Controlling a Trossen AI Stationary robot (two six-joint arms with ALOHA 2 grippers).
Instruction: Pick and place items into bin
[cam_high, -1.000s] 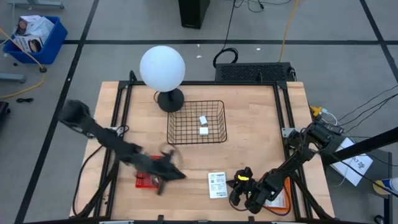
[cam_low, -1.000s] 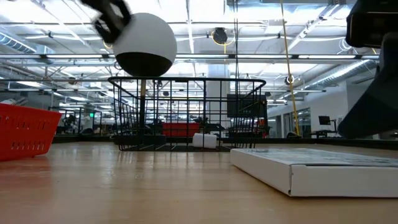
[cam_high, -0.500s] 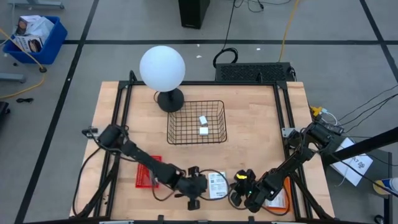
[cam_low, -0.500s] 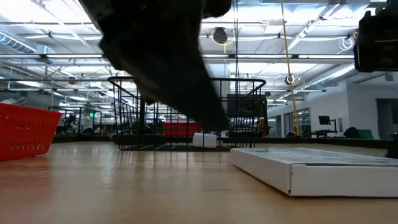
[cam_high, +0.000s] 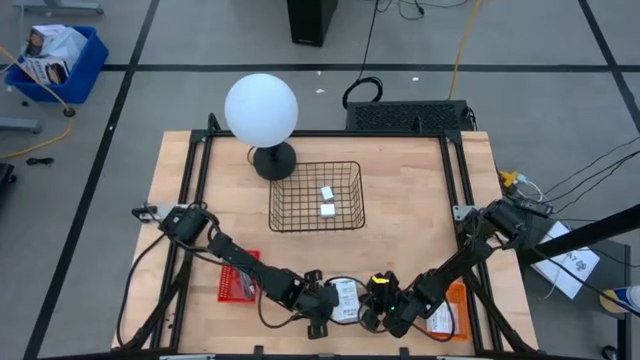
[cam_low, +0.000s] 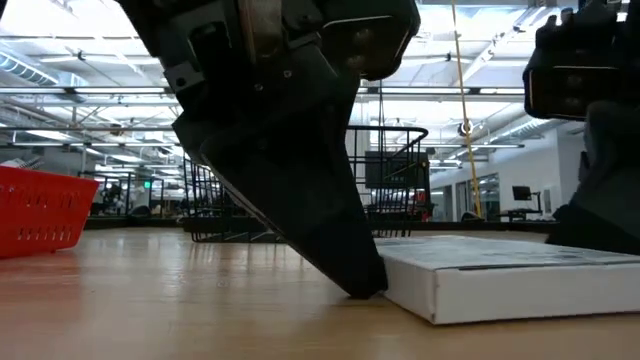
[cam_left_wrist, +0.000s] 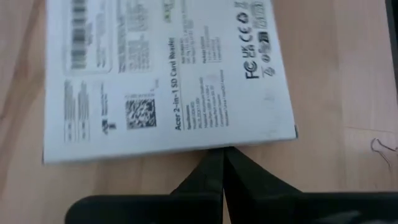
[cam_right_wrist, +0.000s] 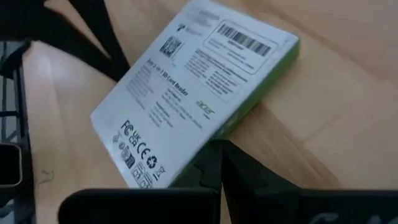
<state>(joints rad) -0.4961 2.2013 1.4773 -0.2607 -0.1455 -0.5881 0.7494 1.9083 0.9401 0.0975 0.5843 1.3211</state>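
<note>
Both arms reach low across the near edge of the wooden worktop (cam_high: 410, 220) and meet at a flat white printed packet (cam_high: 347, 298), a card-reader box lying flat on the wood. The left arm runs from its base at the left edge, bent at the elbow, with the left tool (cam_high: 322, 305) down at the packet's left side; in the low view its dark tip (cam_low: 360, 285) touches the box's near corner. Its fingers are pressed together with nothing between them, the closed tip set against the packet's edge (cam_left_wrist: 168, 81). The right arm stretches in from the right edge, its right tool (cam_high: 378, 305) at the packet's opposite side, fingers likewise closed and empty, tip against the box's green-edged side (cam_right_wrist: 199, 106). Farther back at mid-worktop stands the black wire basket (cam_high: 316, 196) holding two small white blocks (cam_high: 326, 202). A white globe lamp (cam_high: 261, 110) stands behind it, a red basket (cam_high: 232, 288) sits beside the left arm, and an orange basket (cam_high: 446, 312) lies under the right arm.
</note>
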